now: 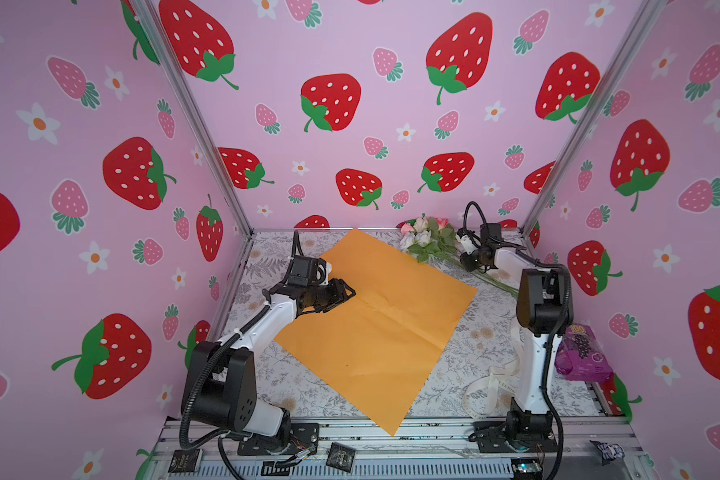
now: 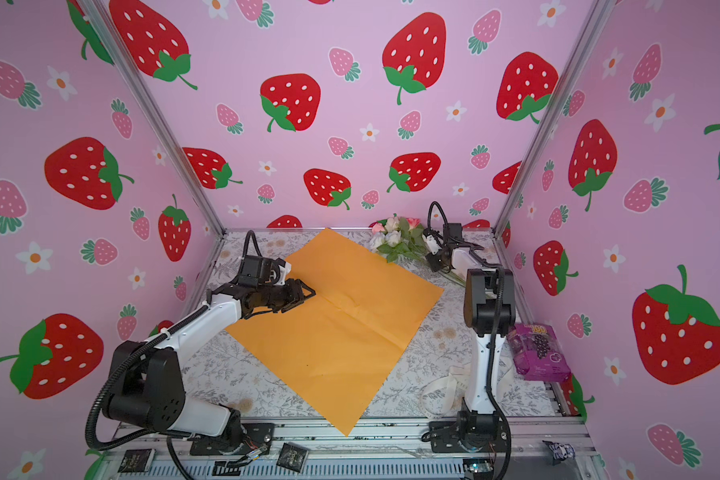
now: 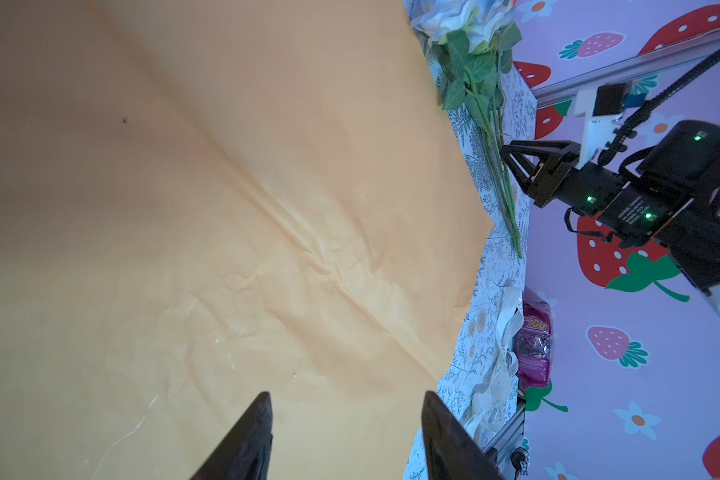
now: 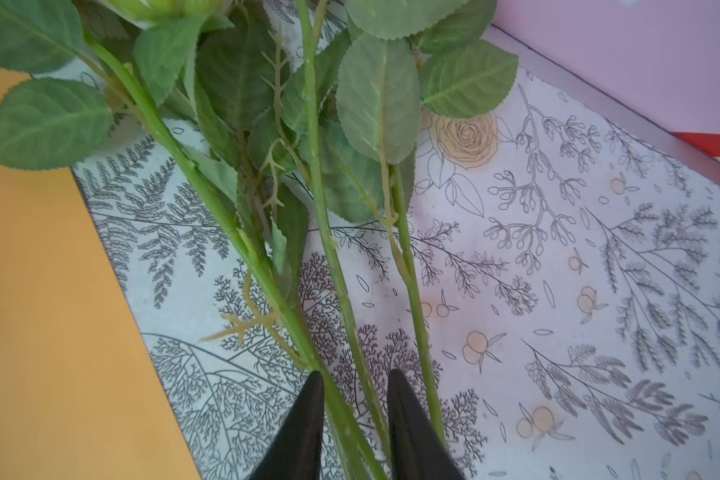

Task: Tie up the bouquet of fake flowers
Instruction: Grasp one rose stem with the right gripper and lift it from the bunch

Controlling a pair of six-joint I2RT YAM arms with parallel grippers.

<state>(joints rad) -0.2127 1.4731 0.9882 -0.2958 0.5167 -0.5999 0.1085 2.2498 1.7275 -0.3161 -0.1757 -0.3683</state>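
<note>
Look: the bouquet of fake flowers was a small loose bunch of pink and white roses with serrated green leaves.
Pose: lying flat, heads toward the back wall, thin stems fanned slightly apart.
Place: far right of the table, just beside the orange paper, a leaf seemingly overlapping its edge.

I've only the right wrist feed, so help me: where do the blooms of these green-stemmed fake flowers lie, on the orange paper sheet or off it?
Observer: Off it. The pink and white blooms of the bouquet of fake flowers lie on the leaf-printed mat beside the orange paper sheet, near the back wall.
Operator: And the left pincer?
Observer: The left pincer is open over the sheet, holding nothing.
</note>
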